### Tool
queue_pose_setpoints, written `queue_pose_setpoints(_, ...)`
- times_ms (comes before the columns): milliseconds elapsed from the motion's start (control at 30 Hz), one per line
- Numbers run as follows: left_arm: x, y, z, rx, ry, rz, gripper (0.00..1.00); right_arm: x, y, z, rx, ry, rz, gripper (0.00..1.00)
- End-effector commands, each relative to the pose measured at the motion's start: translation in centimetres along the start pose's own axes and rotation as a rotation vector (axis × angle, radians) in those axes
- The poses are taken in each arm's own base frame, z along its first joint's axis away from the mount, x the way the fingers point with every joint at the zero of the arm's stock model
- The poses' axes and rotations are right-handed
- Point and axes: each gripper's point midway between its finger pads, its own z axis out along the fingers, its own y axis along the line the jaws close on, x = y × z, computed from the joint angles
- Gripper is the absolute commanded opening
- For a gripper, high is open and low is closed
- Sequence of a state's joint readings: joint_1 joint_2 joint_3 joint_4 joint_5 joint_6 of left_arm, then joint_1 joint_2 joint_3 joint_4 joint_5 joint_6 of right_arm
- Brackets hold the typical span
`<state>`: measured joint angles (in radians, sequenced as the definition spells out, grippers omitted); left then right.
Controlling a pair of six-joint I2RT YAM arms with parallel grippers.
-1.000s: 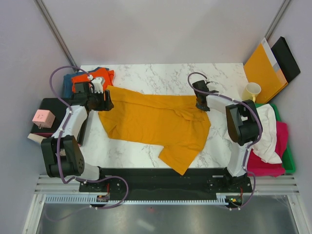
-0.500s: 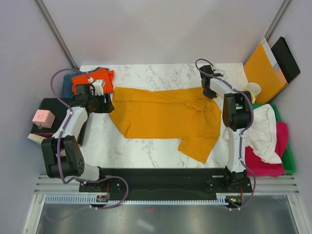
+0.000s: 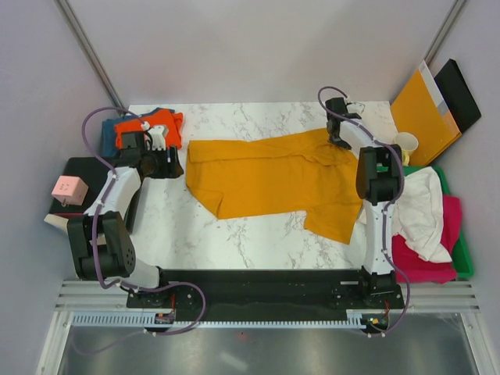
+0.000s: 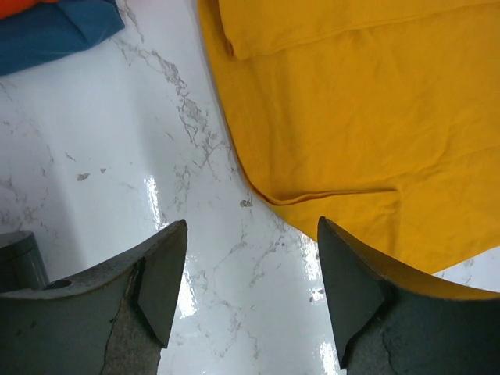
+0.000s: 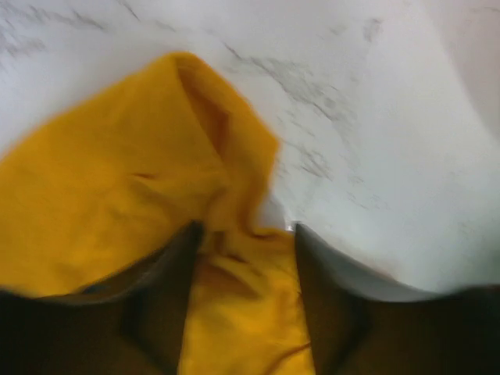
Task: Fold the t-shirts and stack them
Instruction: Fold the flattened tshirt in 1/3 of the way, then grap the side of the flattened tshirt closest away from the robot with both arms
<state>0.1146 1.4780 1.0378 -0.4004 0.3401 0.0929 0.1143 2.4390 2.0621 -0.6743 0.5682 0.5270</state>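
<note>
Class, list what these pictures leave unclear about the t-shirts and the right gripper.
Right wrist view: blur hides whether the right gripper grips the mustard-yellow t-shirt.
Top view: the teal-blue t-shirt lies mostly under the orange t-shirt.
Top view: the magenta t-shirt is largely covered by the white t-shirt.

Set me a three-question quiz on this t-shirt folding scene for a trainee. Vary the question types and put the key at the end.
1. True or false: the mustard-yellow t-shirt on the marble table is already folded into a small, neat square.
2. Pick one. What do the left gripper fingers hold? A: nothing, they stand open over bare marble. B: the t-shirt's hem. C: a cable.
3. Short answer: which gripper has yellow cloth lying between its fingers?

Key
1. False. It lies spread out across the table.
2. A.
3. The right gripper, at the shirt's far-right corner.
</note>
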Motion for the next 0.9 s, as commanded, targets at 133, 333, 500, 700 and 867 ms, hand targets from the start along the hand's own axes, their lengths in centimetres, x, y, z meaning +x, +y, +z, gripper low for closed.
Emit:
queue_pose_setpoints(133, -3.8, -2.9, -2.2, 0.076, -0.047, 0.094, 0.82, -4.3, 1.0, -13.4, -0.317, -0.177, 0.065, 0.83)
queue_pose_setpoints(333, 1.8, -8.9, -0.4, 0.19, 0.176, 0.33, 0.79, 0.6, 2.0, -20.9, -0.441, -0.184, -0.02, 0.83)
queue_pose_setpoints(500, 5.7, -11.8, 1.3, 0.225, 0.305, 0.414, 0.78, 6.1, 2.0, -23.2, -0.46, -0.142, -0.107, 0.82)
queue_pose_setpoints(700, 7.7, -12.3, 2.3, 0.17, 0.37, 0.481, 0.78, 9.5, -0.1, -23.2, -0.454, -0.106, -0.117, 0.81)
queue_pose_setpoints(867, 10.0, -12.1, 3.1, 0.14, 0.439, 0.507, 0.76, 10.7, -1.2, -23.4, -0.46, -0.1, -0.117, 0.81)
